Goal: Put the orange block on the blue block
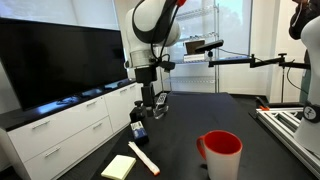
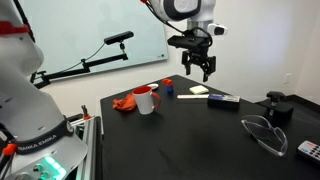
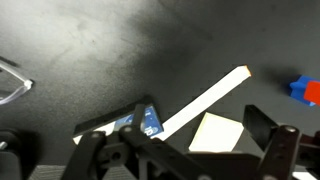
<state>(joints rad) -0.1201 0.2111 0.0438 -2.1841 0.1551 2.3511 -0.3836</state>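
The blue block lies at the right edge of the wrist view. A small orange-red piece, likely the orange block, touches it and is cut off by the frame. In an exterior view both show as small blue and orange spots behind the white cup. My gripper is open and empty. It hangs well above the table in both exterior views, over the yellow pad and away from the blocks.
On the dark table lie a long white stick, a pale yellow pad and a blue-labelled flat item. There are also a big white cup, safety glasses and an orange-red heap beside the cup.
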